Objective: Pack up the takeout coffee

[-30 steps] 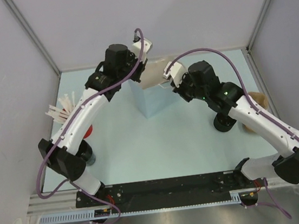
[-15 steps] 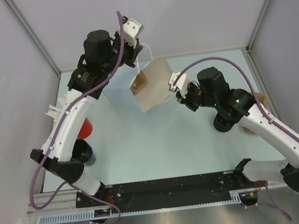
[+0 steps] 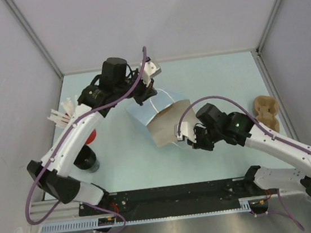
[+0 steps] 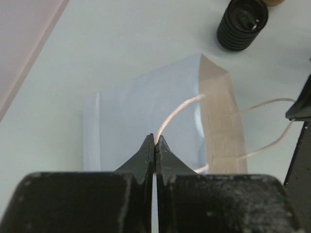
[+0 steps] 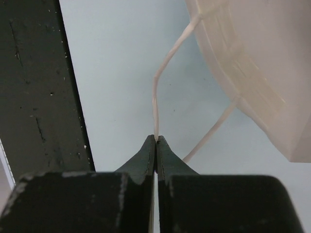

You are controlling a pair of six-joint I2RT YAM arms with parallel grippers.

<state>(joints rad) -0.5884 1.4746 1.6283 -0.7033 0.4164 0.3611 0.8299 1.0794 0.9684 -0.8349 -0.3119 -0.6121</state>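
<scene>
Lowered, the bag (image 3: 164,128) gapes; left hand (image 4: 154,141) and right hand (image 5: 155,141) each pinch a string handle (image 4: 179,106).

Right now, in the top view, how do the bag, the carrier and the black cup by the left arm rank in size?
1. Bag, by far the largest.
2. Carrier.
3. Black cup, but the left arm hides part of it, so its place after the carrier is not sure.
</scene>
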